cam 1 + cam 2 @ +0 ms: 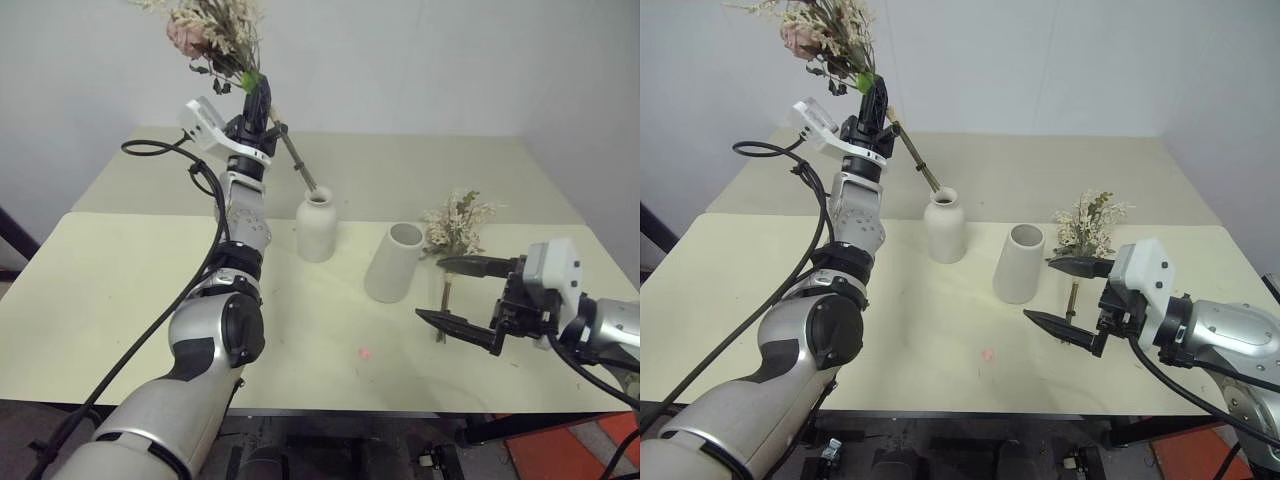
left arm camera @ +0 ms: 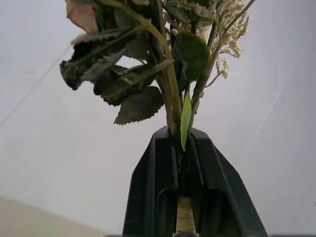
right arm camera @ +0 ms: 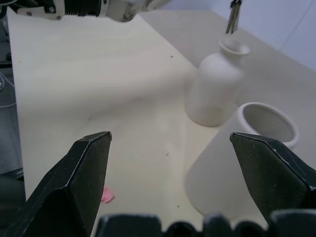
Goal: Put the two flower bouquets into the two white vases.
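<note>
Two bouquets and two vases are in play on the pale worktop [image 1: 120, 290]. The bottle vase [image 1: 316, 225] serves as the landmark; the cylinder vase [image 1: 394, 262] stands near it on the right, a little closer to the robot, the two apart. A small pink spot [image 1: 364, 353] lies on the worktop in front of both.

The first bouquet [image 1: 215, 30] is held high above and to the left of the bottle vase, blossoms up and tilted away to the left. Its stems [image 1: 297, 163] slant down to the right, their tips just at or over the bottle vase's mouth. The left gripper [image 1: 258, 98] has its jaws closed on the stems just below the leaves, the arm stretched up and forward with the fingers pointing upward.

The second bouquet [image 1: 457, 225] lies flat on the worktop to the right of the cylinder vase, well right of the bottle vase, its stems pointing toward the robot.

The right gripper [image 1: 465, 297] hovers well above the worktop, pointing left toward the cylinder vase, roughly level, jaws spread wide and holding nothing.
</note>
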